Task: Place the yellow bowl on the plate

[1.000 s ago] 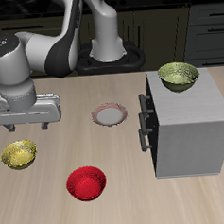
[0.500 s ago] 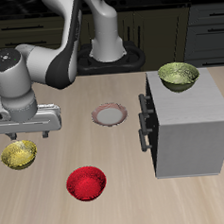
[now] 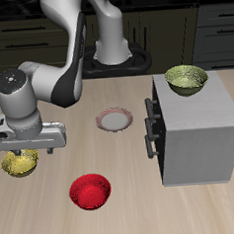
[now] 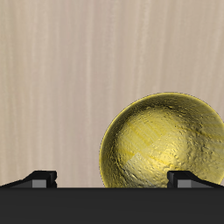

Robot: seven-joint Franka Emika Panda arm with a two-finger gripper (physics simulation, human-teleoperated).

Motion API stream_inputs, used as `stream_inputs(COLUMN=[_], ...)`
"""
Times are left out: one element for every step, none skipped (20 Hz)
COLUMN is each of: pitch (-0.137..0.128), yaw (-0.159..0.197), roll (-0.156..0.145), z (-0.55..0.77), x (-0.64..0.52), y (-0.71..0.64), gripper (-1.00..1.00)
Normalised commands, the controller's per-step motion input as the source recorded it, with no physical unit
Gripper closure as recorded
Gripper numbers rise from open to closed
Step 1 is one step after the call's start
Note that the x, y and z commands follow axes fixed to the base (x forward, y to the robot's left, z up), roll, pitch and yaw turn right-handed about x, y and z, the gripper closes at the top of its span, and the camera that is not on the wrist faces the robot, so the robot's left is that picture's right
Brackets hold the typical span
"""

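Note:
The yellow bowl [image 3: 19,163] sits on the table near one side edge, partly covered by my gripper [image 3: 30,150], which hangs just above it. In the wrist view the yellow bowl [image 4: 161,142] fills much of the picture, glossy and mottled inside, lying off-centre between my two dark fingertips [image 4: 42,177], which stand wide apart. The gripper is open and holds nothing. The plate [image 3: 115,120], pale with a reddish-pink rim, lies farther back toward the middle of the table, empty.
A red bowl [image 3: 91,191] rests near the table's front edge. A grey cabinet [image 3: 194,133] with a handle stands beside the plate, and an olive-green bowl [image 3: 187,79] sits on top of it.
The arm has come down and moved toward the table's front, bringing the open gripper from beside the yellow bowl to just over it.

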Motion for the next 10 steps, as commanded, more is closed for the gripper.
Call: stream_inputs(pitch=[0.059, 0.031, 0.009, 0.045, 0.036, 0.039, 0.092, 0.056, 0.066, 0.033], yaw=[-0.011, -0.031, -0.025, -0.03, -0.043, -0.017, -0.033, -0.111, -0.027, -0.018], roll=[0.004, 0.002, 0.036, -0.006, 0.016, 0.088, -0.019, 0.069, 0.062, 0.032], z=[-0.45, -0.09, -0.17, -0.25, -0.11, -0.23, -0.2, -0.16, -0.11, -0.16], x=[-0.02, 0.03, -0.05, -0.02, -0.01, 0.0, -0.08, -0.08, -0.08, -0.09], y=[0.08, 0.13, 0.11, 0.0, 0.0, 0.17, -0.05, 0.01, 0.02, 0.0], gripper=[-1.0, -1.0, -1.0, -1.0, -1.0, -1.0, -1.0, -1.0, -1.0, -1.0])
